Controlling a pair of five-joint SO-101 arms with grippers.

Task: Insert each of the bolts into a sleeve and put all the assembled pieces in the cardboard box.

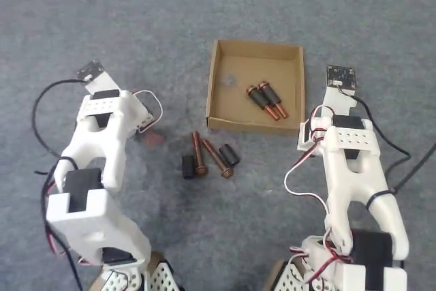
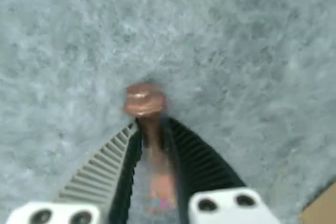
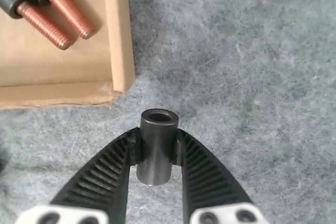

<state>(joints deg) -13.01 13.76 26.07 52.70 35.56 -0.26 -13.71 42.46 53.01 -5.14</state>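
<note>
Because the grey table (image 1: 163, 32) has open room between the arms, I would mate the parts there, away from the cardboard box (image 1: 212, 90). The box sits toward the table's far edge with two assembled pieces (image 1: 266, 100) lying in it. The left gripper (image 2: 152, 127) is closed on a copper bolt (image 2: 144, 100), whose head juts past the fingertips. The right gripper (image 3: 157, 136) is clamped round a black sleeve (image 3: 157, 145) just off the box's near right corner, bore facing its wrist camera. With the head leading, the threaded end probably points back into the jaws. The bolt may therefore need regripping before the axes can line up; after that, feed it slowly and straight so the threads do not catch the rim. Two loose bolts (image 1: 198, 149) and two loose sleeves (image 1: 229, 154) lie near the table's middle.

The held bolt's shank is a blur between the fingers, and its tip is hard to make out. From above, the arms cover both grippers' fingers.
</note>
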